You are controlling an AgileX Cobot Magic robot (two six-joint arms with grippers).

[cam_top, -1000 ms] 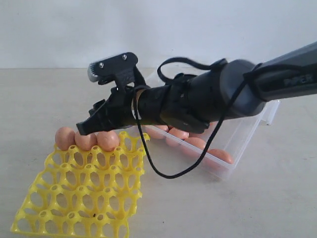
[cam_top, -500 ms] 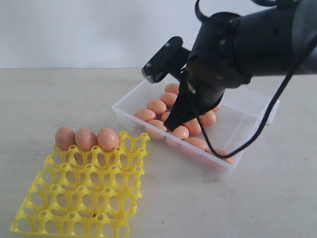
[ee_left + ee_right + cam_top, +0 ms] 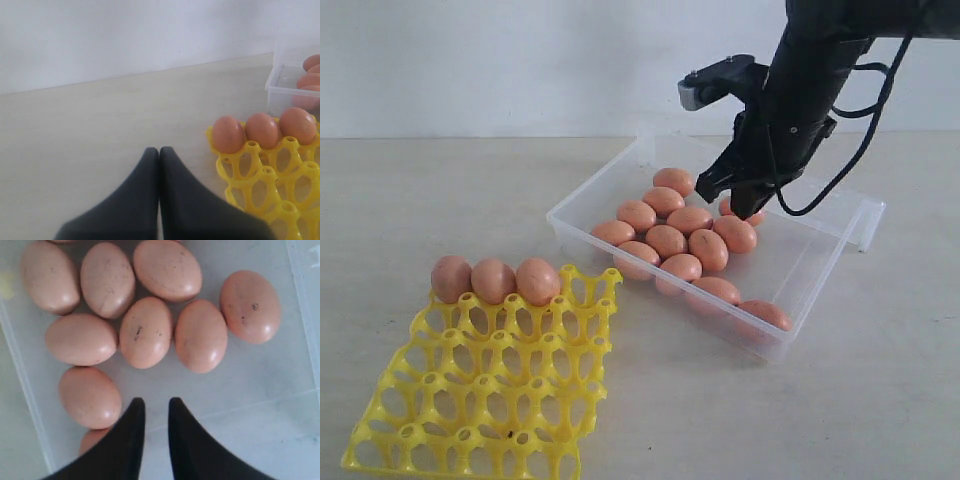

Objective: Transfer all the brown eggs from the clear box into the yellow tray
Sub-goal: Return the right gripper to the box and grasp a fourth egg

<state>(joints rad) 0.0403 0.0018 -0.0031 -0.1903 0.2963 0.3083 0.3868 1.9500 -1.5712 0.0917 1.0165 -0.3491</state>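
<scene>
Three brown eggs (image 3: pixel 493 280) sit in the far row of the yellow tray (image 3: pixel 490 390), seen also as eggs (image 3: pixel 262 130) in the left wrist view. Several more brown eggs (image 3: pixel 667 240) lie clustered in the clear box (image 3: pixel 817 275). My right gripper (image 3: pixel 728 198) hangs above the box's far side, pointing down. In the right wrist view the right gripper (image 3: pixel 155 402) has its jaws a narrow gap apart with nothing between them, just beside one egg (image 3: pixel 90 396). My left gripper (image 3: pixel 159 150) is shut and empty, well above the table beside the tray (image 3: pixel 260 185).
A small clear flap sticks out at the box's right side. Bare beige table (image 3: pixel 440 200) surrounds the tray and box, with a white wall (image 3: pixel 520 60) behind. A black cable (image 3: pixel 850 160) loops off the right arm.
The right arm has swung from over the tray's egg row, back to the right, and now stands above the clear box. The three eggs in the tray stay put.
</scene>
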